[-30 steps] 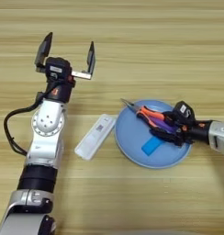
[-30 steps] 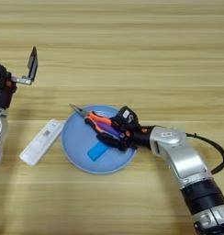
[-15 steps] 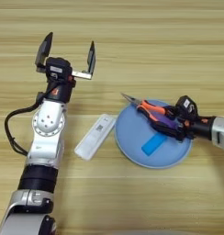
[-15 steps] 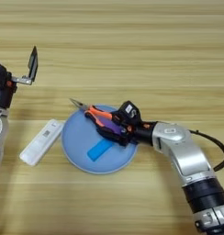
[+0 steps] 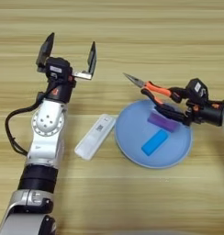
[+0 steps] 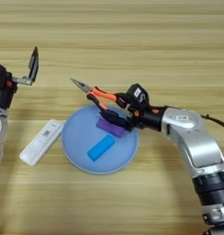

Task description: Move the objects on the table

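Note:
My right gripper (image 5: 180, 104) is shut on the orange-and-black pliers (image 5: 150, 89), holding them in the air over the far rim of the light blue plate (image 5: 132, 142), nose pointing up-left. On the plate lie a bright-blue block (image 5: 154, 142) and a purple block (image 5: 163, 122). The white bar (image 5: 95, 136) rests on the table (image 5: 132, 36) just left of the plate. My left gripper (image 5: 68, 53) stands open and raised at the far left, holding nothing.
The left arm (image 5: 45, 137) runs down the left side with a black cable (image 5: 13, 128) looping beside it. The right forearm (image 6: 192, 142) crosses the table at the right.
My right gripper has lifted the pliers off the plate and carried them up and away; a purple block now shows on the plate. The left arm has not moved.

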Controlling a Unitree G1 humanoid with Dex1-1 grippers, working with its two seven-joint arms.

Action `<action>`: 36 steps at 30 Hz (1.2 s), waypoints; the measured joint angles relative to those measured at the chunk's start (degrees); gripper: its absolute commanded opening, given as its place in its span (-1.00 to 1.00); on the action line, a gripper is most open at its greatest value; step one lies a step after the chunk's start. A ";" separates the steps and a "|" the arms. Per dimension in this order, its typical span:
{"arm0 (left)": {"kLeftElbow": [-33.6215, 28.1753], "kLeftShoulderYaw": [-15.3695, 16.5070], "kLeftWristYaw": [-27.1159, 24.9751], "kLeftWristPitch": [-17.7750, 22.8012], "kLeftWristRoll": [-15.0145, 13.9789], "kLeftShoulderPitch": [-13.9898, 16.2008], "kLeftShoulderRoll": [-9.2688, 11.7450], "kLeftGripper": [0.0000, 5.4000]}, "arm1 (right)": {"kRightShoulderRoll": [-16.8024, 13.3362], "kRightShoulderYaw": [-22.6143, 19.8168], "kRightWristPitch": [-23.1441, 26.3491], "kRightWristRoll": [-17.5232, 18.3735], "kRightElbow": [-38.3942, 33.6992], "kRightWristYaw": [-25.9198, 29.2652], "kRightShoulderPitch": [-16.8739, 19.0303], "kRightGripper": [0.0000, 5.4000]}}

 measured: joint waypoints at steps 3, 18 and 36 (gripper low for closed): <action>-0.99 -0.18 -2.55 1.01 -1.58 0.02 0.39 1.00 | -1.34 -1.30 0.02 0.90 -0.37 1.06 -0.21 0.27; -11.75 -4.27 -25.24 13.59 -18.38 3.16 5.10 1.00 | -6.15 -2.53 -0.03 2.20 -2.67 6.19 -0.34 0.27; -19.62 -10.27 -46.07 22.24 -22.09 7.93 14.55 1.00 | -11.36 -2.53 -0.26 4.36 -5.00 14.45 -0.36 0.27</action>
